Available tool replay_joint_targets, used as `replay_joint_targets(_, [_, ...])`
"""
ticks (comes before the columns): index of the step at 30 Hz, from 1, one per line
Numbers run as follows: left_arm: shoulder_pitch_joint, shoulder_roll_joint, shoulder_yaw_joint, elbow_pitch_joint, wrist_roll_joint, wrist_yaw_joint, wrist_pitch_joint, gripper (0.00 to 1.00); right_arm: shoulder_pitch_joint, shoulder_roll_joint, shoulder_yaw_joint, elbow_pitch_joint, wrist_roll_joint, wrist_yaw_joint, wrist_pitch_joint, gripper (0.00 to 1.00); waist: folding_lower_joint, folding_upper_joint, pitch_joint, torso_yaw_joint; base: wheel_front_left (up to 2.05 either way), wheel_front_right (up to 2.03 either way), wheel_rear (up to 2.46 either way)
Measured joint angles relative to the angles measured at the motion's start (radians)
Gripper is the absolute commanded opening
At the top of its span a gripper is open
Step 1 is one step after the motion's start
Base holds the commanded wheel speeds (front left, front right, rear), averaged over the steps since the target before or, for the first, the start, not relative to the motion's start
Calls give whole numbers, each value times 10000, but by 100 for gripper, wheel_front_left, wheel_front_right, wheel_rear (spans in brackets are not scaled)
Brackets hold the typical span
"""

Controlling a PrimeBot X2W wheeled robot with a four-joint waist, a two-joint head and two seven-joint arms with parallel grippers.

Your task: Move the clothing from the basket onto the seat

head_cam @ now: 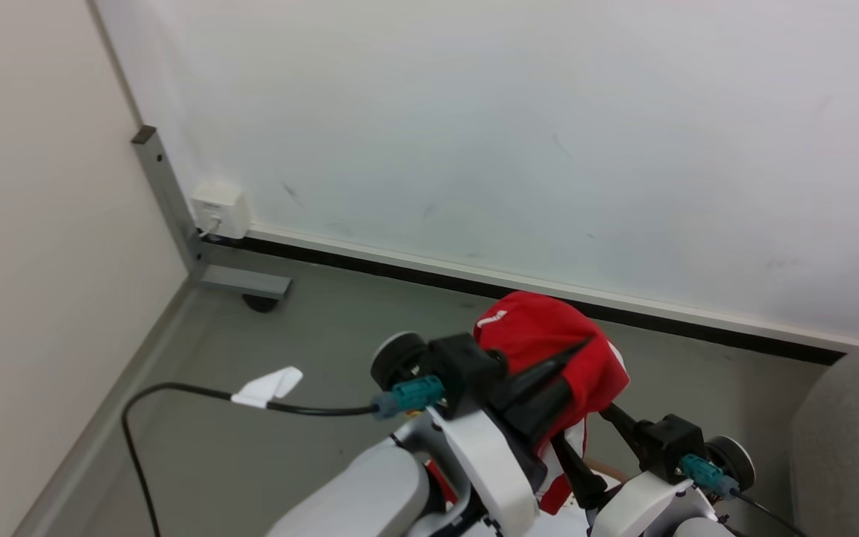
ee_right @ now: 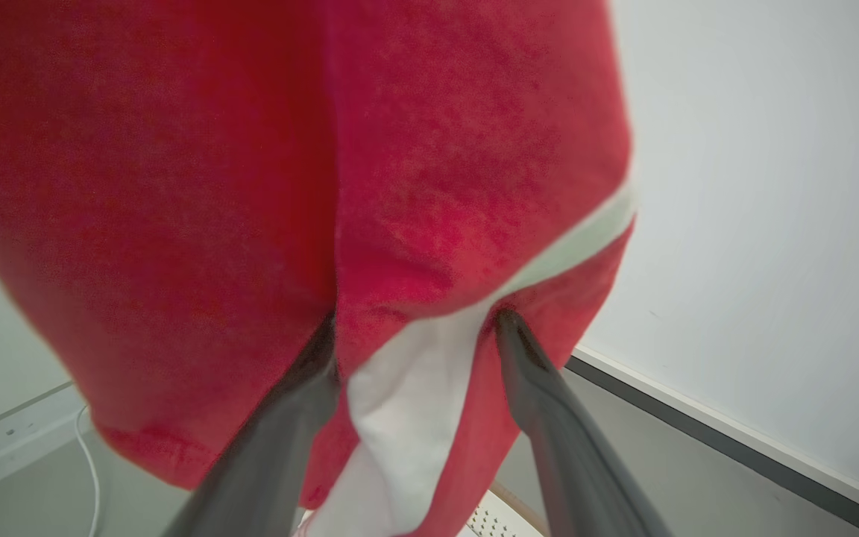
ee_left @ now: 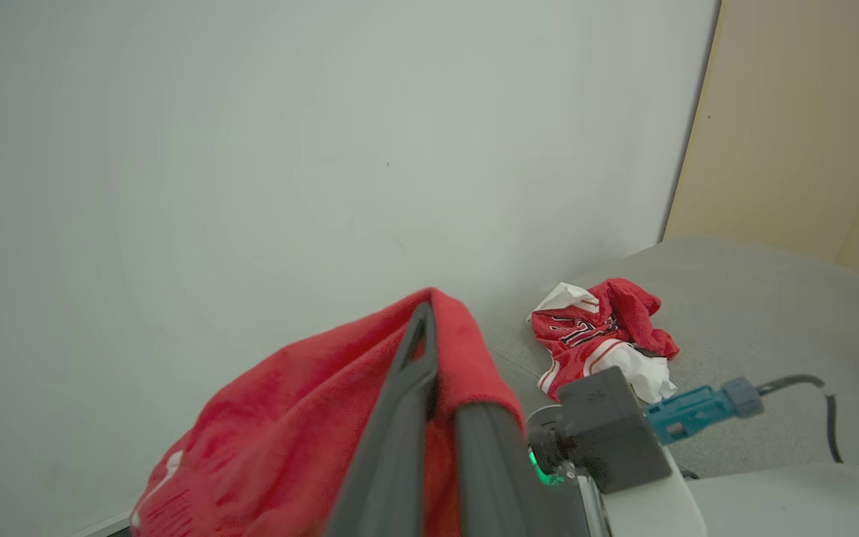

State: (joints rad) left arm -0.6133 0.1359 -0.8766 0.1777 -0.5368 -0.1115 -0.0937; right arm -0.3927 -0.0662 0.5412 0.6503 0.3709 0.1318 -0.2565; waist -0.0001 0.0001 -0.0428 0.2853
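Note:
My left gripper [head_cam: 579, 350] is raised and shut on a plain red garment [head_cam: 541, 335] with white trim, which drapes over its fingers [ee_left: 407, 388] in front of the wall. My right gripper [head_cam: 580, 426] stands open just below and behind it. In the right wrist view the cloth [ee_right: 288, 186] hangs over both spread fingertips, with white lining between them [ee_right: 414, 324]. A red jersey [ee_left: 597, 335] with numerals lies crumpled on the grey seat [ee_left: 757, 298], whose rounded edge is at the far right of the head view [head_cam: 847, 447]. A bit of the basket [ee_right: 500, 514] shows under the garment.
A pale wall with a dark baseboard [head_cam: 474, 280] runs close ahead. A grey metal post and foot [head_cam: 198, 246] and a white wall box [head_cam: 219, 205] sit in the left corner. A black cable with a white tag [head_cam: 269, 388] loops over the grey floor.

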Motion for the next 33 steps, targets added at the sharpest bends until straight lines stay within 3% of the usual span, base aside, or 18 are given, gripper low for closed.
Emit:
replay_joint_targets(6, [218,-6,-487,-309,-27,-40,224,0,-374,-56,201,566,-50,0,-17,100,0,0,-134,506,0,0,0])
replay_joint_targets(7, [231,12,-508,-326,-38,-40,234,0,-411,-59,238,568,-50,0,-40,62,0,0,-155,559,0,0,0])
replay_joint_targets(9, [257,56,-518,-351,-100,-38,268,0,-470,-63,228,485,-50,0,-48,9,0,0,-186,624,0,0,0])
replay_joint_targets(10, [265,75,-516,-366,-105,-33,284,0,-494,-71,198,410,-50,0,-58,0,0,0,-191,638,0,0,0])
replay_joint_targets(23, [401,587,69,-176,-428,336,40,0,172,-142,-449,-809,-174,0,-59,0,1,0,-114,188,0,0,0])
replay_joint_targets(33, [513,660,67,-136,-470,416,-61,0,427,-167,-748,-1427,-226,0,-59,0,1,0,-48,-244,0,0,0])
